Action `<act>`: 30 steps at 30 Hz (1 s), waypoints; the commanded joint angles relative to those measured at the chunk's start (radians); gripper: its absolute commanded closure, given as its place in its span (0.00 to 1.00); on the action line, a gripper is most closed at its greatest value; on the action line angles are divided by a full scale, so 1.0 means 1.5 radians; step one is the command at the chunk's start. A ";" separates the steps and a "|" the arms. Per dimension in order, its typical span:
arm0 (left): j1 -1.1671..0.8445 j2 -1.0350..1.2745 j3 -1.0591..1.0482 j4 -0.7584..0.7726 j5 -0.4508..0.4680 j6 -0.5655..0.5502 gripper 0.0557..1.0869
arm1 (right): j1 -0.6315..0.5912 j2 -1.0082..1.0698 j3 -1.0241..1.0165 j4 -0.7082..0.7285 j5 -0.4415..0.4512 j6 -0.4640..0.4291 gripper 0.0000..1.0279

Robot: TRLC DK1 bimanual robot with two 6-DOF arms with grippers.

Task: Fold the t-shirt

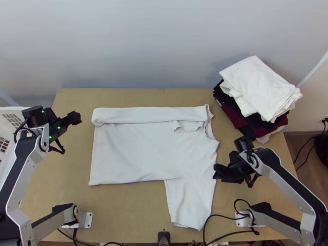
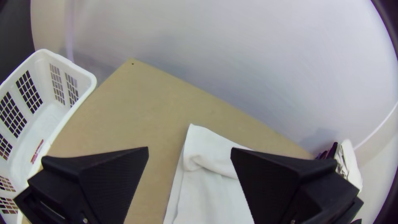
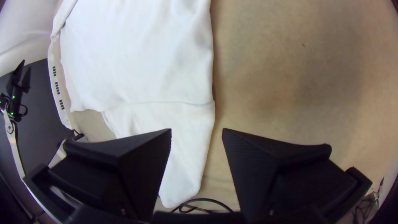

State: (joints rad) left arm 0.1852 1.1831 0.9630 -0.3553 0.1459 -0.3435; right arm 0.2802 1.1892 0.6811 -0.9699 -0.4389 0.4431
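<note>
T-shirt lies mid-worktop, far strip folded over, one sleeve toward the near edge; probably light, limp, so pinch sleeve tip; left gripper, right gripper open, empty.

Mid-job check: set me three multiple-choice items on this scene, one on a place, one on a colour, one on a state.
1. Where is the stack of folded clothes?
A) In the white basket
B) At the table's far right corner
C) On top of the t-shirt

2. What colour is the spread t-shirt?
A) White
B) Maroon
C) Black

3. How is the left end effector?
A) Shut and empty
B) Gripping a sleeve
C) Open and empty

Key:
1 B: the top view shows it there.
2 A: its cloth looks white in the top view.
3 C: its fingers stand wide apart, nothing gripped.
</note>
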 commanded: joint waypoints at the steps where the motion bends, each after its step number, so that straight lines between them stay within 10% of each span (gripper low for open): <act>1: 0.002 -0.023 -0.022 -0.010 -0.003 0.004 0.06 | -0.005 0.024 -0.034 0.016 -0.010 -0.026 0.64; 20: 0.015 -0.056 -0.043 -0.032 -0.005 0.028 0.06 | 0.000 0.102 -0.060 0.091 -0.032 -0.058 0.73; 30: 0.015 -0.070 -0.050 -0.244 0.081 0.299 0.07 | 0.006 0.086 -0.078 0.157 -0.030 -0.062 0.97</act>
State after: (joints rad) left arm 0.1986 1.0924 0.9173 -0.6376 0.2379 -0.0681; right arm 0.2878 1.3148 0.5949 -0.7444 -0.4881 0.3645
